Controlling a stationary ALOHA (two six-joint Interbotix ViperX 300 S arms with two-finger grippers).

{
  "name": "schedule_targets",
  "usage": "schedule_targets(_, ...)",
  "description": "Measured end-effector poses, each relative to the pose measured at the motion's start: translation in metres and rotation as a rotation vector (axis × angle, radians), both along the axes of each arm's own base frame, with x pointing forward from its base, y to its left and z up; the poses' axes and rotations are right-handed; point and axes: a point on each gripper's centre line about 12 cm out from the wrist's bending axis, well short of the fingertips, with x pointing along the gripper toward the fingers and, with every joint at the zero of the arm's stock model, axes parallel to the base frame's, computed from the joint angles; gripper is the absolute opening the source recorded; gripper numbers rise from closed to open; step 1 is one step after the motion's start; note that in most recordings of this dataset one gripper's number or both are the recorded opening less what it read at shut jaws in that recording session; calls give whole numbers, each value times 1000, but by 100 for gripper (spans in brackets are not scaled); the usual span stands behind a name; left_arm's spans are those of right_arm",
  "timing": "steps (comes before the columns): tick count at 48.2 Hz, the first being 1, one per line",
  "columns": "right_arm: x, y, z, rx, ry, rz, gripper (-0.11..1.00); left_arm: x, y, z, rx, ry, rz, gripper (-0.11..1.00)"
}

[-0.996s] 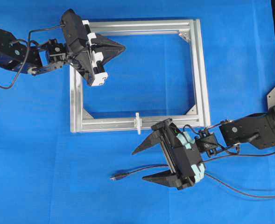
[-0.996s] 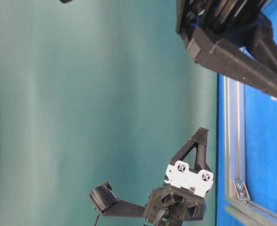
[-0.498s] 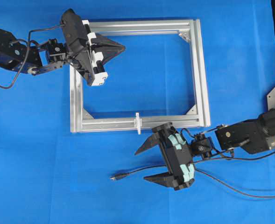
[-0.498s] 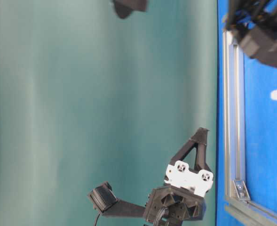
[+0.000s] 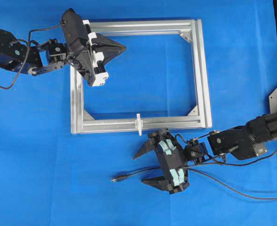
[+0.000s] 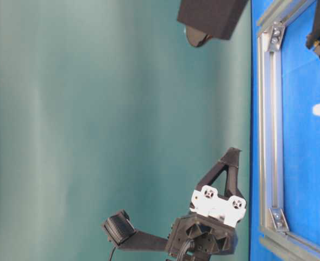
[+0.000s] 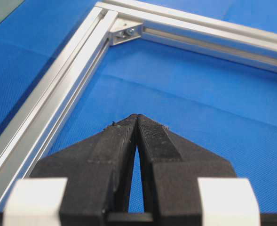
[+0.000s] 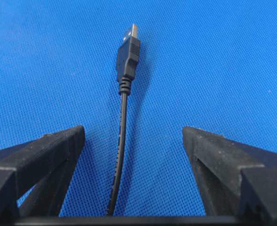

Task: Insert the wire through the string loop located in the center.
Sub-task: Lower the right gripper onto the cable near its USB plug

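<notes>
While the silver frame [image 5: 138, 75] is lying flat on the blue mat, the wide-open right gripper [image 5: 146, 166] is being positioned astride the wire [image 8: 121, 141], best closed just behind its plug [image 8: 128, 55], the string loop [image 5: 138, 123] standing nearby, the left gripper [image 7: 137, 123] being kept closed and empty.

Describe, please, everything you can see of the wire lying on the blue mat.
The wire is a thin, round black cable, seemingly rubber-coated, ending in a small ribbed strain relief, a dark plastic plug and a flat silvery metal tip. It lies loose on the blue mat, below the silver frame, plug end pointing left in the overhead view. The cable runs between the fingers of the right pincer, which stand wide open on either side of it without touching.
</notes>
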Motion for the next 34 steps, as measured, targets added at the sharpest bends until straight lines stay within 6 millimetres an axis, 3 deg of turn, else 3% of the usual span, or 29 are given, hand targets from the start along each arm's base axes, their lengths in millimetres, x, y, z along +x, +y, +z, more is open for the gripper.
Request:
schedule_targets(8, 0, 0, 0, 0, -1, 0, 84, 0, 0, 0, -1, -2, 0, 0)
schedule_targets(14, 1, 0, 2, 2, -6, 0, 73, 0, 0, 0, 0, 0, 0, 0)
schedule_targets(19, 5, 1, 2, 3, -10, -1, 55, 0, 0, 0, -1, 0, 1, 0)
schedule_targets(28, 8, 3, 3, 0, -16, 2, 9, 0, 0, 0, 0, 0, 0, 0)
schedule_targets(31, 8, 2, 2, -2, -15, 4, 0, 0, 0, 0, 0, 0, 0, 0)
schedule_targets(34, 8, 3, 3, -2, -17, 4, -2, 0, 0, 0, 0, 0, 0, 0)
